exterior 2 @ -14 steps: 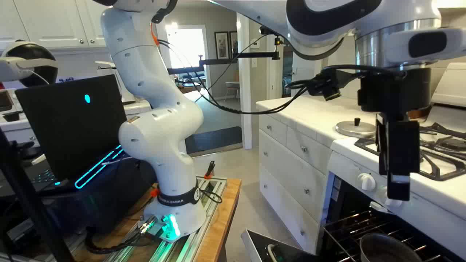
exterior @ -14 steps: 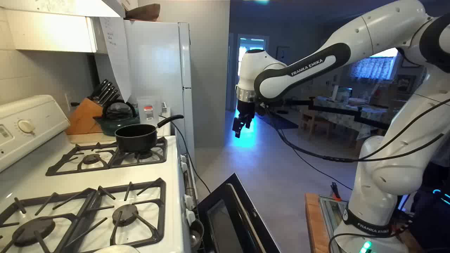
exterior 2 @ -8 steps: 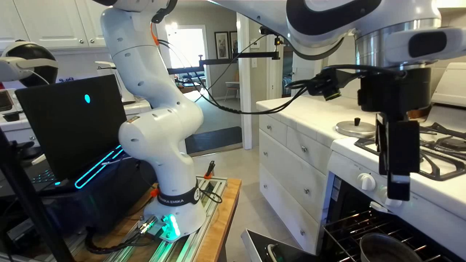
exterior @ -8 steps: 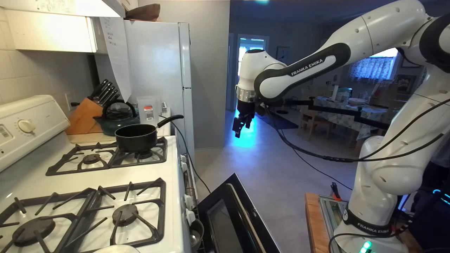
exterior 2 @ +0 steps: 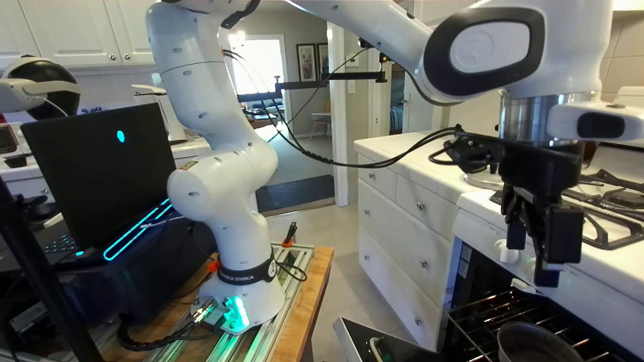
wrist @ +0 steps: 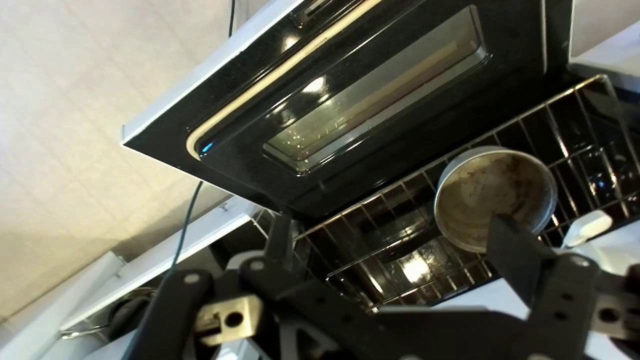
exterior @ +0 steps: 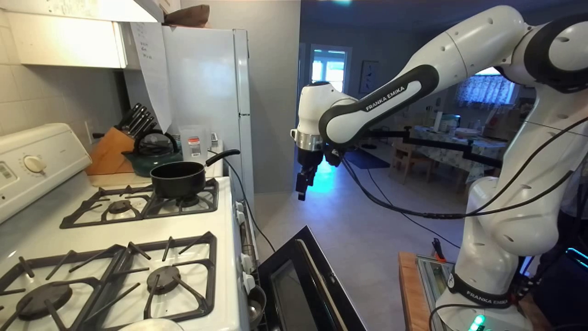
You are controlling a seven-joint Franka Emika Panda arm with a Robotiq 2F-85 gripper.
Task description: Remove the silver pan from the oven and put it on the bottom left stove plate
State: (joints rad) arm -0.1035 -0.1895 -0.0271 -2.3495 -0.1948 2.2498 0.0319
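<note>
The silver pan [wrist: 492,197] sits upright on the wire rack [wrist: 380,200] of the oven, its inside pale and brown-stained. It also shows partly in both exterior views [exterior: 255,307] [exterior 2: 536,346]. The oven door [exterior: 296,287] hangs open. My gripper [exterior 2: 532,261] is open and empty, pointing down, high above the door and rack, apart from the pan. In the wrist view the fingers of the gripper [wrist: 392,227] stand wide apart, and one finger [wrist: 515,255] covers part of the pan's rim. The bottom left stove plate [exterior: 164,281] holds nothing under its black grate.
A black long-handled pot [exterior: 178,181] stands on the far front burner. White knobs [exterior 2: 507,251] stick out of the range front above the oven opening. A metal lid [exterior 2: 480,180] lies on the counter. A loose cable [exterior: 257,216] hangs beside the range.
My gripper has moved down and a little toward the range. It has also turned, so both fingers show apart in an exterior view. The pan, oven door and pot have not moved.
</note>
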